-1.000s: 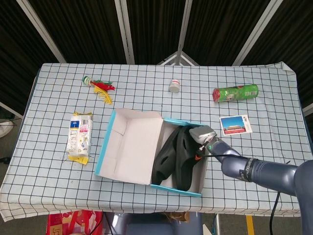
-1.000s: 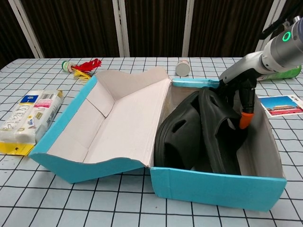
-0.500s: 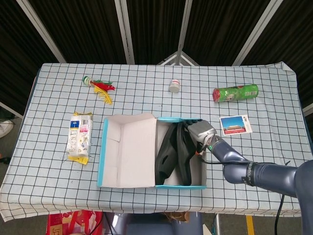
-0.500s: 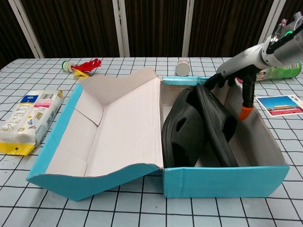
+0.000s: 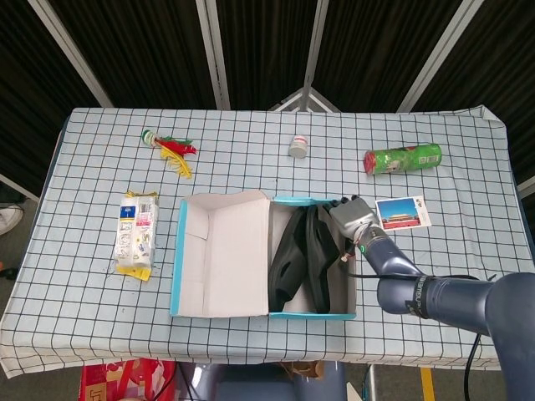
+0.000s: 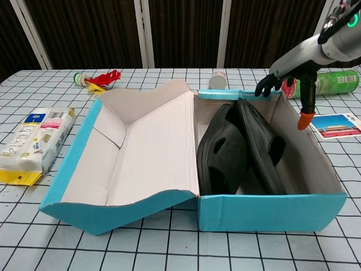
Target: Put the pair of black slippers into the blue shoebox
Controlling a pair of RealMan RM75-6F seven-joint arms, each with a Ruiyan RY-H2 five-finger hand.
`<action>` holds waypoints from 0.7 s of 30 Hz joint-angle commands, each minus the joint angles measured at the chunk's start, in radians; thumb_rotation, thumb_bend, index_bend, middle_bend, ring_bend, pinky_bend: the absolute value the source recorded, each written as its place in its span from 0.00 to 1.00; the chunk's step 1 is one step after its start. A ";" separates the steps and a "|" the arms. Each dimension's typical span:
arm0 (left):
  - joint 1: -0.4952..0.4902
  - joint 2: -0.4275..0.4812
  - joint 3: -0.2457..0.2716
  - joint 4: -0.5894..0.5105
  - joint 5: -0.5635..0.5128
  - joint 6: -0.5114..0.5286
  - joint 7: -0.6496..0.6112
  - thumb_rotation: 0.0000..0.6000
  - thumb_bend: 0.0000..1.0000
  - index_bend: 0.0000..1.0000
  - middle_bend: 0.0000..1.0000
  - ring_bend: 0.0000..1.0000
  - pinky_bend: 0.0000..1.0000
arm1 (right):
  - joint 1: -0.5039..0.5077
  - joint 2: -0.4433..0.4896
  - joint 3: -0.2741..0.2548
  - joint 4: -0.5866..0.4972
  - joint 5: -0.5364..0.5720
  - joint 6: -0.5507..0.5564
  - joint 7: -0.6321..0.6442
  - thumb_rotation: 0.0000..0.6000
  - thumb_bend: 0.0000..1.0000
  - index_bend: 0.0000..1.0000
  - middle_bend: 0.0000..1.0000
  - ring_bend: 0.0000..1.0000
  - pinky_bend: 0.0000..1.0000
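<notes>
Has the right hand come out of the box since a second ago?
Yes. The right hand has risen from among the black slippers to the blue shoebox's far rim, nearer the postcard.

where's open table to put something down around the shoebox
Bare cloth lies left of the open lid, between it and the snack packet; behind the blue shoebox, up to the small jar; and along the far right past the postcard. It is crowded at the box's right rear corner, where the right robot hand hangs beside the black slippers.
</notes>
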 commanded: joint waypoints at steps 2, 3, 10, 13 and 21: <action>0.003 0.004 0.000 -0.002 0.001 0.004 -0.008 1.00 0.25 0.10 0.00 0.03 0.10 | 0.028 0.040 -0.026 -0.016 0.032 -0.027 0.012 1.00 0.00 0.00 0.00 0.08 0.09; 0.004 0.004 -0.001 -0.003 0.001 0.004 -0.011 1.00 0.25 0.10 0.00 0.02 0.10 | 0.032 0.054 -0.031 -0.023 0.034 -0.023 0.016 1.00 0.00 0.00 0.00 0.08 0.09; 0.004 0.014 0.005 -0.003 0.014 -0.006 -0.041 1.00 0.25 0.10 0.00 0.03 0.10 | -0.056 0.240 0.067 -0.178 -0.098 0.076 0.180 1.00 0.00 0.01 0.01 0.18 0.14; 0.008 0.021 0.006 -0.009 0.024 -0.001 -0.063 1.00 0.25 0.10 0.00 0.03 0.10 | -0.194 0.324 0.128 -0.313 -0.279 0.276 0.291 1.00 0.00 0.09 0.09 0.26 0.23; 0.024 0.050 0.019 -0.039 0.054 0.012 -0.116 1.00 0.25 0.10 0.00 0.03 0.10 | -0.686 0.304 0.063 -0.542 -0.854 0.933 0.396 1.00 0.14 0.18 0.18 0.31 0.27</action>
